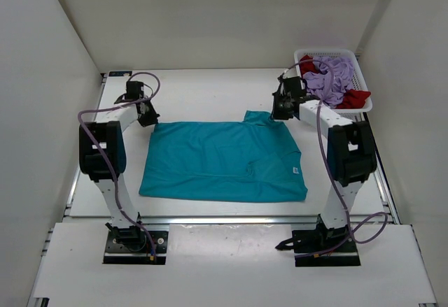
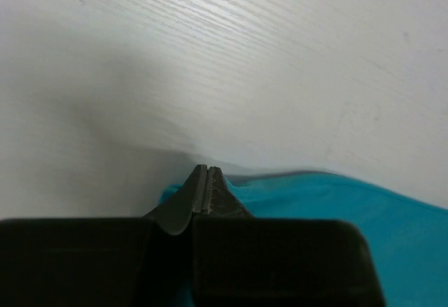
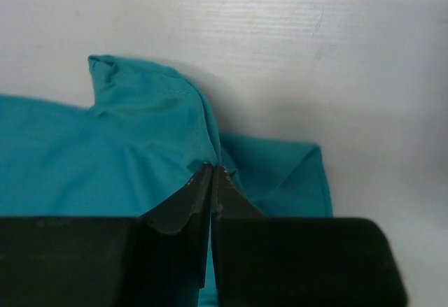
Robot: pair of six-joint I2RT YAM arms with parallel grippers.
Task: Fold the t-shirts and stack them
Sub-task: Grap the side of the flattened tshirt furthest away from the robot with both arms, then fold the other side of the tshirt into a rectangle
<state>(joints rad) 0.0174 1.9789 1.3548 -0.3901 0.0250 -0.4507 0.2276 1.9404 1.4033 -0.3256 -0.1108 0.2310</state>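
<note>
Where white walls (image 1: 210, 13) enclose a white wood-grain table (image 1: 203, 94), the teal-blue t-shirt (image 1: 217, 160) is spread at its centre. A small white tag (image 1: 295, 171) is sewn on it, its print too small to be read. Its far corners are pinched by the clenched left gripper (image 1: 150, 119) and right gripper (image 1: 278, 115). The lavender t-shirt (image 1: 332, 76) and red t-shirt (image 1: 355, 98) are heaped in a white mesh basket (image 1: 362, 76) at the far right corner.

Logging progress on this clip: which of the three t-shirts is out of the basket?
The teal-blue t-shirt; it lies spread on the table, while the lavender t-shirt and red t-shirt sit crumpled in the white basket.
</note>
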